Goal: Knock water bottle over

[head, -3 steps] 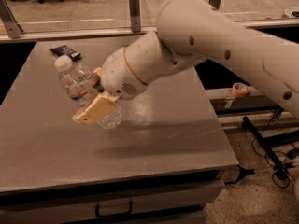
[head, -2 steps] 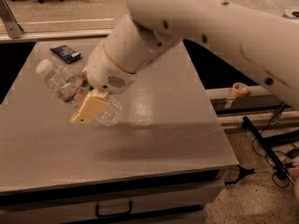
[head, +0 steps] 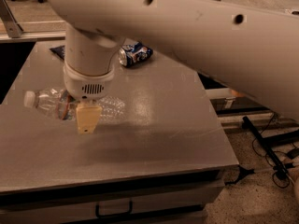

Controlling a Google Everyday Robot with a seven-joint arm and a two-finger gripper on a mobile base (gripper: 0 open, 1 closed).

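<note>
Water bottle (head: pixel 48 101): on its side at the left part of the counter (head: pixel 159 125), white cap pointing left.
Hand (head: pixel 88 121): over the bottle's middle, covering it; whether it grips cannot be told.
Blue soda can (head: pixel 135 54): on its side at the rear, well apart.

We see a dim, warm-toned scene. Overhead light leaves a pale glare on the table (head: pixel 177 139), and the end effector (head: pixel 87 124), low over its left half, casts a soft shadow.
</note>
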